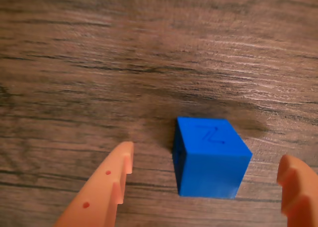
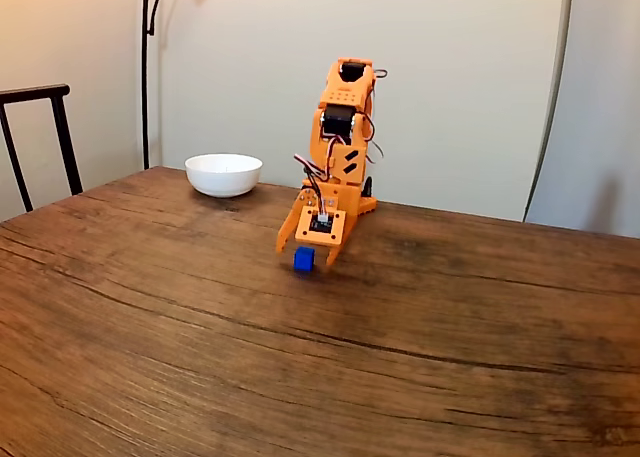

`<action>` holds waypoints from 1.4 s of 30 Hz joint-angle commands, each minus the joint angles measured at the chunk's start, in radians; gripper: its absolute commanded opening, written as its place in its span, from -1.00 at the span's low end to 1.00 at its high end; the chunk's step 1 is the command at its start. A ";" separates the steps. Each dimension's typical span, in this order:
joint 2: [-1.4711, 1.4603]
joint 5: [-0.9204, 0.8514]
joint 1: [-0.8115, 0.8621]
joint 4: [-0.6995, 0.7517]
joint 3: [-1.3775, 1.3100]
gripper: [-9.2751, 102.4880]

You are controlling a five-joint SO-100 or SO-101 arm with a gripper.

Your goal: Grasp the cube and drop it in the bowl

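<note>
Blue cube (image 1: 211,155) sits btwn open hand (image 1: 208,175) fingers, untouched.

1. The arm (image 2: 341,137) is showing bright orange plastic shells throughout, blocky and angular in the fixed view.
2. Black motor housings are sitting between the orange segments, one at the very top.
3. Thin cables in red, black and white are looping along its sides.
4. A small dark module with a pale square is sitting on the wrist plate above the gripper (image 2: 306,259).
5. In the wrist view the fingers (image 1: 107,187) are looking orange and tapered; the left one is carrying two small round red marks and a stepped inner edge.
</note>
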 commanded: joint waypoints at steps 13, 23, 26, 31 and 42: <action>-0.060 -0.002 -0.006 -0.043 -0.006 -0.17; -0.060 0.002 -0.006 -0.034 -0.006 -0.53; -0.060 0.006 -0.006 -0.032 -0.006 -0.53; -0.060 0.012 -0.005 -0.031 -0.006 -0.53; -0.046 0.037 0.006 0.029 -0.054 -0.53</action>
